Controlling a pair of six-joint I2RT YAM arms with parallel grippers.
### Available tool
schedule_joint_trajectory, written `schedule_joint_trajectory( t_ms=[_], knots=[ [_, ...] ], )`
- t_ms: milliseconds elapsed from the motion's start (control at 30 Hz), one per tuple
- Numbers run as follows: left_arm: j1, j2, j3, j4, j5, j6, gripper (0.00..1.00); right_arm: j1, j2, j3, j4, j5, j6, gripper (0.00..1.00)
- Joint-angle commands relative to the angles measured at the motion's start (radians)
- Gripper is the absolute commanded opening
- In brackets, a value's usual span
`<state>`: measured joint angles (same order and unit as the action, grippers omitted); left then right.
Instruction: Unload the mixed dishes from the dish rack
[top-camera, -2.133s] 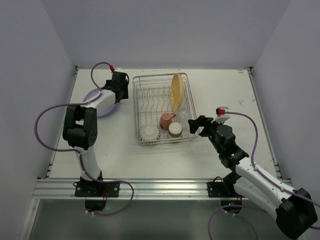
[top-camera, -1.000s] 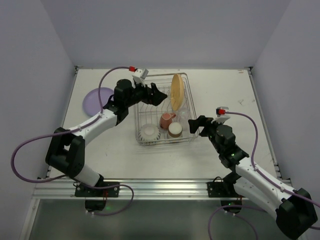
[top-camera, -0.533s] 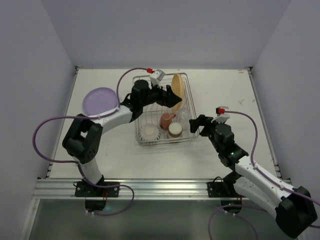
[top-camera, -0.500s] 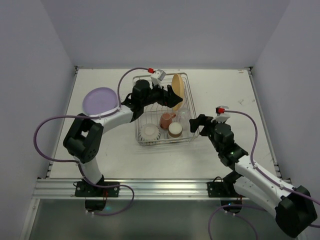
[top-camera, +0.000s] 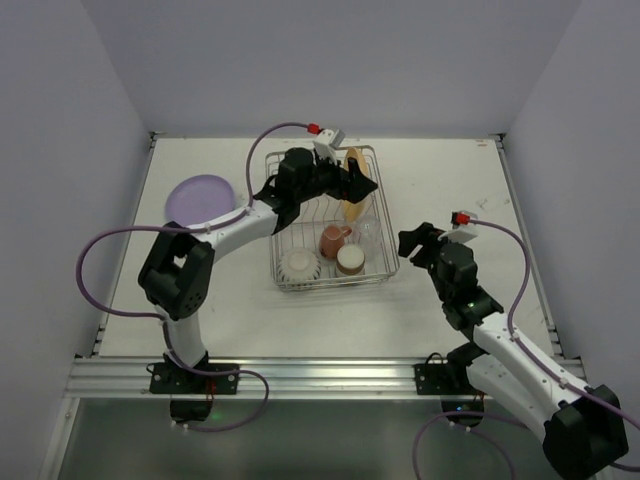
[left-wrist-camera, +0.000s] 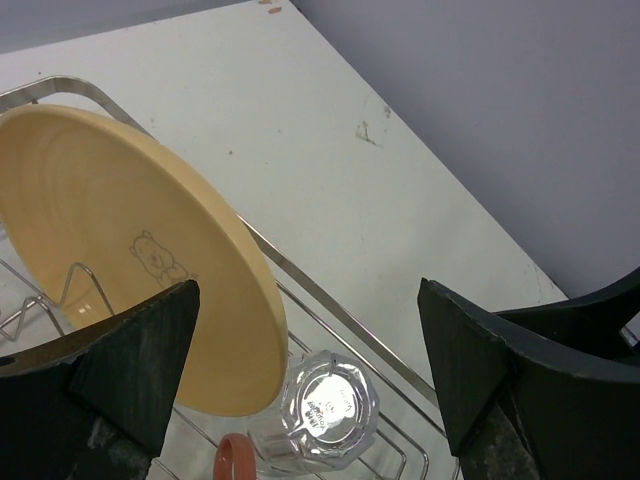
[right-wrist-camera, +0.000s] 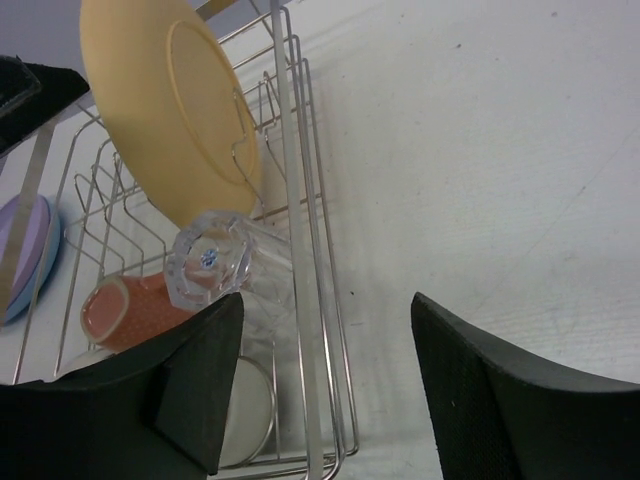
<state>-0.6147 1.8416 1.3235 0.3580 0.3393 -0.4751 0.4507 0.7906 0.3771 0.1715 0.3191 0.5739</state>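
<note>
The purple plate (top-camera: 195, 197) is lying out; the yellow plate (left-wrist-camera: 120, 250) is waiting between the left gripper's (left-wrist-camera: 308, 335) spread jaws; the right gripper (right-wrist-camera: 325, 345) is gaping, empty.

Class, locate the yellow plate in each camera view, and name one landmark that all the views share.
Top external: yellow plate, upright at the far right of the dish rack.
Left wrist: left half.
Right wrist: upper left.
Shared landmark: the clear glass next to the plate.
</note>
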Motion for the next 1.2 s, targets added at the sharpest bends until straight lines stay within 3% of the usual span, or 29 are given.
schedule_joint_trajectory(
  t_ms=[0,33,133,267,300,367,433,533,633,867,1167],
  knots=[
    [-0.013,0.021,0.062,-0.043,-0.052,0.032,0.94,-0.026,-0.017,-0.001,0.011,-0.018,0.033,0.67],
    [-0.013,0.024,0.066,-0.045,-0.052,0.032,0.94,-0.027,-0.016,-0.001,0.008,-0.017,0.037,0.67],
    [-0.014,0.036,0.083,-0.054,-0.049,0.032,0.94,-0.04,-0.017,-0.001,0.0,-0.018,0.046,0.44],
    [-0.014,0.053,0.115,-0.085,-0.059,0.038,0.93,-0.046,-0.013,-0.001,0.003,-0.025,0.047,0.36],
    [-0.014,0.06,0.121,-0.096,-0.06,0.039,0.93,-0.046,-0.011,-0.001,0.002,-0.025,0.047,0.38],
    [-0.014,0.068,0.129,-0.099,-0.06,0.041,0.92,-0.044,-0.011,0.0,0.0,-0.023,0.049,0.51],
    [-0.017,0.071,0.131,-0.099,-0.06,0.041,0.91,-0.044,-0.013,-0.001,0.002,-0.026,0.046,0.51],
    [-0.016,0.076,0.132,-0.099,-0.057,0.041,0.89,-0.046,-0.014,-0.003,0.003,-0.023,0.047,0.62],
    [-0.017,0.08,0.137,-0.099,-0.054,0.039,0.87,-0.046,-0.014,-0.003,0.003,-0.022,0.046,0.78],
    [-0.02,0.08,0.14,-0.097,-0.052,0.039,0.83,-0.047,-0.016,-0.004,0.005,-0.026,0.044,0.85],
    [-0.03,0.094,0.146,-0.094,-0.052,0.043,0.6,-0.046,-0.019,-0.006,0.01,-0.037,0.035,0.87]
  ],
)
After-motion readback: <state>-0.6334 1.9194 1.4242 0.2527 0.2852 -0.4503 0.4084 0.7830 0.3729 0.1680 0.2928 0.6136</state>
